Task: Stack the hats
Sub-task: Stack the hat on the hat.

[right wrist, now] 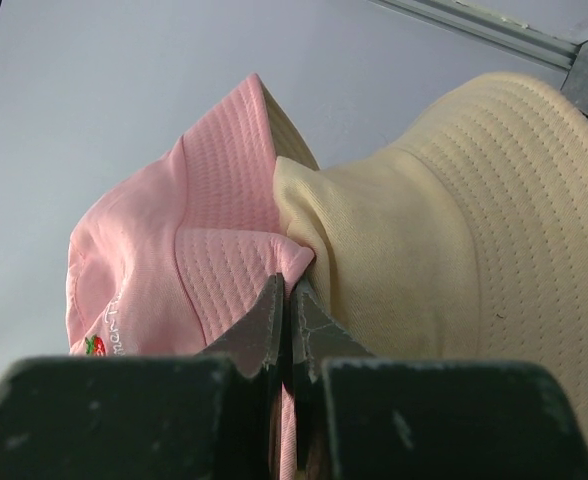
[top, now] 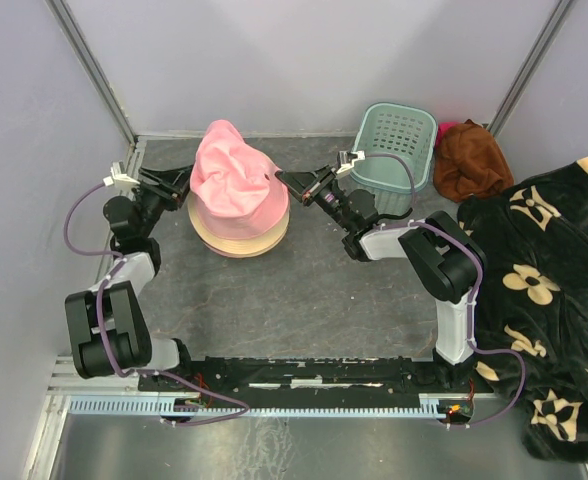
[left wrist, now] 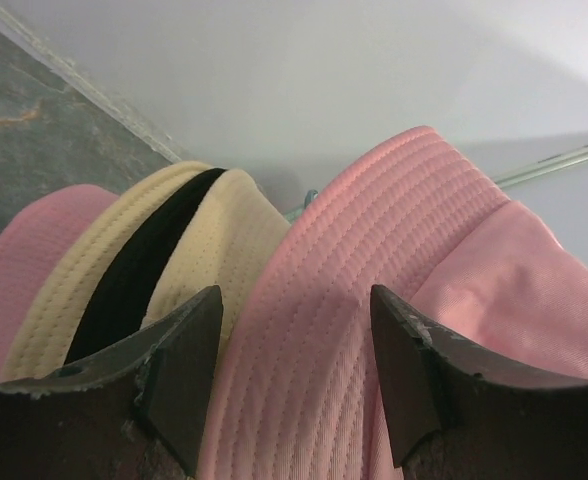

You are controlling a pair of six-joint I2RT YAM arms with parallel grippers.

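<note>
Stacking looks close to done: a pink hat [top: 236, 175] sits on top of the beige hats [top: 240, 240], one pile on the desk [top: 304, 290] toward its far left, between the two arms. The left wrist view shows a second pink brim at the pile's outer edge. No loose hat is in view elsewhere; a scrap of pink behind the teal basket [top: 394, 150] is too small to identify. What seems left is settling the top hat and letting go.

The pink hat stands crown up and brim down, its crumpled crown leaning toward the far wall. From above its long axis runs near to far.

The left pincer [top: 179, 185] is spread wide, with the pink brim between its jaws but not gripped. The right pincer [top: 292, 182] is closed and appears to pinch the pink brim's edge.
</note>
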